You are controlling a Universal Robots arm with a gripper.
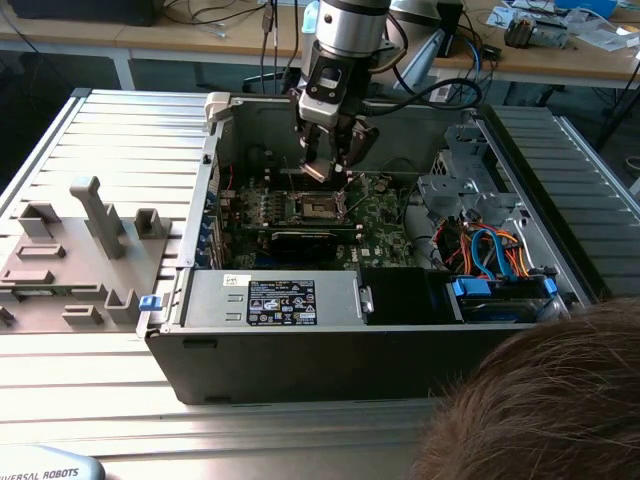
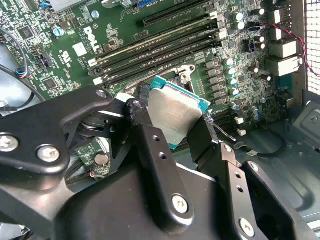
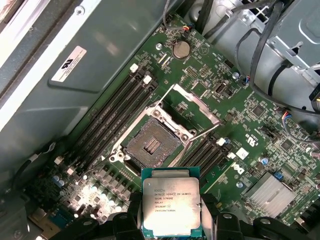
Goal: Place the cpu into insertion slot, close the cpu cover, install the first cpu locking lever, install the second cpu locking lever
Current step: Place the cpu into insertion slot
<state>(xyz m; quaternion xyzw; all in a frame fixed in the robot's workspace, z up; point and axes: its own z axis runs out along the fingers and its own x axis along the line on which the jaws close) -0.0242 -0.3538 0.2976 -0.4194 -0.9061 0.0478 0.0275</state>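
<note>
Pincer [image 3: 171, 212] with cpu [image 3: 171, 202] above motherboard [image 3: 252, 132], ribbed table [image 1: 120, 400]

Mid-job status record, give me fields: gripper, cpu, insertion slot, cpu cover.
gripper: shut on the cpu, above the motherboard
cpu: gripped at two opposite edges, not yet in the slot
insertion slot: empty, uncovered
cpu cover: swung open, standing off the slot
</note>
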